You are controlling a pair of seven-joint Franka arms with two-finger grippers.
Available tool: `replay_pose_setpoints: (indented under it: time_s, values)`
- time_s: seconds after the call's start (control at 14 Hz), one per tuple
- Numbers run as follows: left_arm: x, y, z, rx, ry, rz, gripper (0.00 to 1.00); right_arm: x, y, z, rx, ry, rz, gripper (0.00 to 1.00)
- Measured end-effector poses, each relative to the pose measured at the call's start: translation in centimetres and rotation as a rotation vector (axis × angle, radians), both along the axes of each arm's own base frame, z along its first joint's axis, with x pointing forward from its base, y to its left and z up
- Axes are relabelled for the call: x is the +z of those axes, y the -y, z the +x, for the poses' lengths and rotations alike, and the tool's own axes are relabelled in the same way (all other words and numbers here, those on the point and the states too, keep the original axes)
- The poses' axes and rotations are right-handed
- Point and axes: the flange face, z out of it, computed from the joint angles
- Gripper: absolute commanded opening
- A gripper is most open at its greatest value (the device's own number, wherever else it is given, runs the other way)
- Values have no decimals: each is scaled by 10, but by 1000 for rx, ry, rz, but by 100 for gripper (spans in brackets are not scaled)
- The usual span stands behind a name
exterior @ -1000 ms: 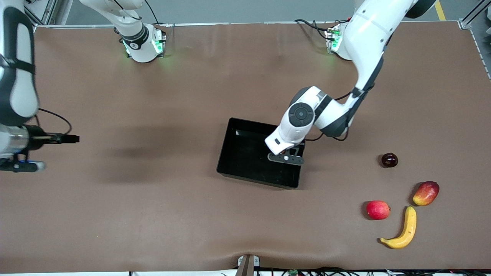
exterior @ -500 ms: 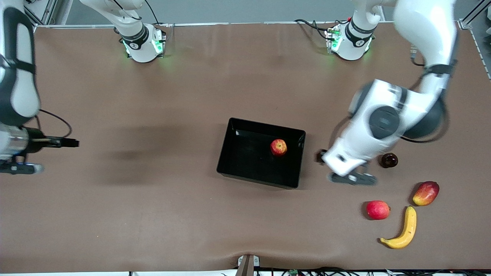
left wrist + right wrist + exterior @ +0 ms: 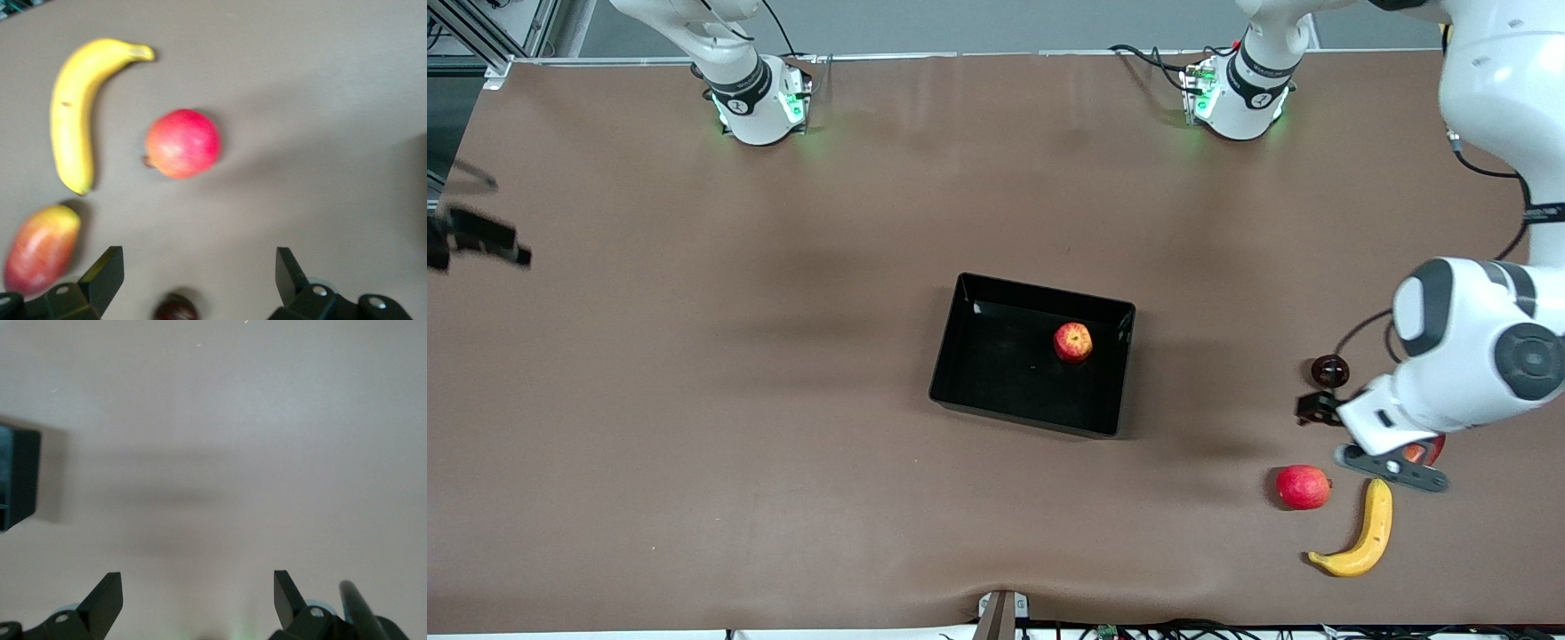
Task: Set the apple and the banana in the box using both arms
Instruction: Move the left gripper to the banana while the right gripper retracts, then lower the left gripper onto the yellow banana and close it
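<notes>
The apple (image 3: pixel 1072 341) lies in the black box (image 3: pixel 996 378) at the middle of the table. The banana (image 3: pixel 1365 533) lies on the table toward the left arm's end, near the front edge; it also shows in the left wrist view (image 3: pixel 77 113). My left gripper (image 3: pixel 1392 469) is open and empty in the air over the fruits beside the banana, its jaws wide apart (image 3: pixel 200 280). My right gripper (image 3: pixel 489 240) is at the right arm's end of the table, open and empty (image 3: pixel 198 597), over bare table.
A plain pinkish-red round fruit (image 3: pixel 1303 486) (image 3: pixel 182 143) lies beside the banana. A red-yellow mango-like fruit (image 3: pixel 41 248) is mostly hidden under the left gripper in the front view. A small dark fruit (image 3: pixel 1329 369) (image 3: pixel 175 309) lies farther from the camera. A box corner (image 3: pixel 17 477) shows in the right wrist view.
The left gripper let go of the apple in the box and swung toward the left arm's end, to over the fruits. The right arm pulled away toward its edge of the table.
</notes>
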Motion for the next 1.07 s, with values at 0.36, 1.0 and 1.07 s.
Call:
replay_pose_setpoints:
  time_s: [0.36, 1.0, 1.07]
  values:
    - [-63, -80, 16, -43, 131, -10, 100, -7, 6, -45, -17, -10, 7, 100]
    - [-155, -111, 24, -25, 324, -34, 100, -18, 2, -51, -12, -15, 9, 100]
    - [-158, -112, 25, -24, 343, -32, 100, -18, 2, -51, -11, -15, 5, 100]
